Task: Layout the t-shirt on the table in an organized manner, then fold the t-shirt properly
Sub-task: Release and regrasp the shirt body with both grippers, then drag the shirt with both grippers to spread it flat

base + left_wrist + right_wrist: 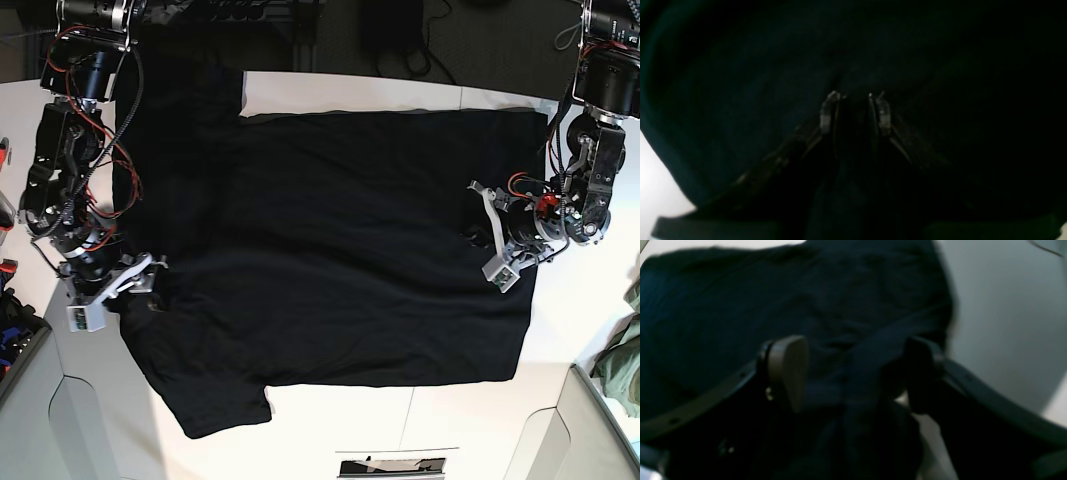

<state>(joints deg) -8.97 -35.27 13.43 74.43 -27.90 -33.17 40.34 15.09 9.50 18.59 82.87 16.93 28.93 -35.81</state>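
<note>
Left wrist: t-shirt [773, 83] dark, claw [855, 96] dim

Probably a robotics lab: two arms [70, 190] with bare red wiring [118, 150] flank a white table [400, 95], dark cables [240, 12] trail on the floor beyond, and the left wrist view is too dim to add more

The t-shirt [330, 250] is seen as plain black across the middle of the base view, with no print visible on it. The desk [450, 420] beneath is white. Red wires [95, 140] are shown along the black arm at the left of that frame, and a red part [545, 203] at the right. An olive-green garment [622, 360] is seen at the right edge. A grey-brown pad is shown on the right gripper's fingers [788, 368].
</note>
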